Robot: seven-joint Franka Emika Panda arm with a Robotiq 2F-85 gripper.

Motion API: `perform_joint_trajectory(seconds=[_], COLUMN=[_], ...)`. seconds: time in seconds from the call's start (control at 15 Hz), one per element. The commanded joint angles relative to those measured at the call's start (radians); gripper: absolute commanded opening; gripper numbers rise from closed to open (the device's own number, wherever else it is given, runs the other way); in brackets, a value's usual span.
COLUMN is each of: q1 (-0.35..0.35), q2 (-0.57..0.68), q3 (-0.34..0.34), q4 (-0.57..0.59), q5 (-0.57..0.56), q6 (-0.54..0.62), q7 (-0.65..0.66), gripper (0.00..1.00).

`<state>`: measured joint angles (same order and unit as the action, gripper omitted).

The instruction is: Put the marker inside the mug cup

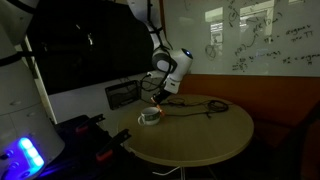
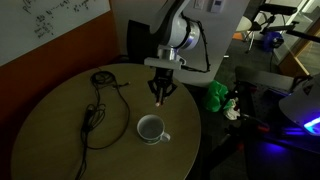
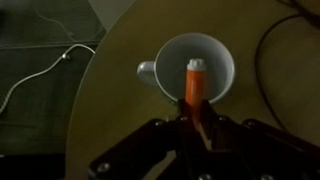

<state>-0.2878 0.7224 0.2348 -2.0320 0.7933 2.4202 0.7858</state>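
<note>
The small, low white round mug cup (image 3: pixel 222 60) sits empty on the round tan table (image 3: pixel 110 110). In the wrist view, the black gripper (image 3: pixel 196 128) jaws pinch the thin orange-red, pale-tipped marker (image 3: pixel 195 88), which is held over the cup's mouth.

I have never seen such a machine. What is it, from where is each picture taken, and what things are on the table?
It is one robot arm ending in a claw. Two pictures come from cameras standing in the room; the third comes from a camera on the wrist, looking past the claw. On the round table are a white mug cup and a black cable. The claw is shut on an orange marker, held over the cup's opening, not yet released.
</note>
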Motion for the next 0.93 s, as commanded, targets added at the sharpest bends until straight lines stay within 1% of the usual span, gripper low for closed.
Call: perform_joint_trajectory(seconds=[0.0, 0.13, 0.4, 0.67, 0.87], q1=[0.068, 0.106, 0.173, 0.230, 0.246], q2=[-0.026, -0.018, -0.006, 0.022, 0.068], q3=[-0.070, -0.094, -0.125, -0.143, -0.149], q4=[0.012, 0.026, 0.054, 0.085, 0.125], q5=[0.105, 0.153, 0.203, 0.213, 0.208], q6=[-0.097, -0.114, -0.162, -0.196, -0.233], q7=[-0.119, -0.167, -0.232, -0.241, -0.242], gripper=[0.04, 0.04, 0.04, 0.04, 0.04])
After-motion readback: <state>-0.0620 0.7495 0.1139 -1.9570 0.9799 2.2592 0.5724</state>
